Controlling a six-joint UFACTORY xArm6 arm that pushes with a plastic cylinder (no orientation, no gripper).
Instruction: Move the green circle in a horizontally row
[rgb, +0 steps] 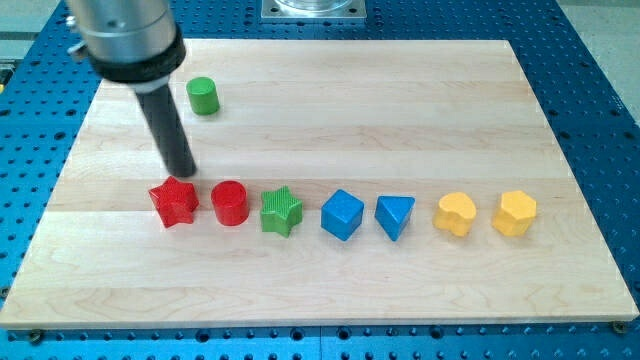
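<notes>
The green circle stands alone near the view's top left of the wooden board. A row runs across the board's lower middle: red star, red circle, green star, blue cube, blue triangle, yellow heart, yellow hexagon. My tip touches down just above the red star's top edge, below and slightly left of the green circle. The rod rises up to the view's top left.
The board lies on a blue perforated table. A grey metal mount sits at the view's top centre, beyond the board's far edge.
</notes>
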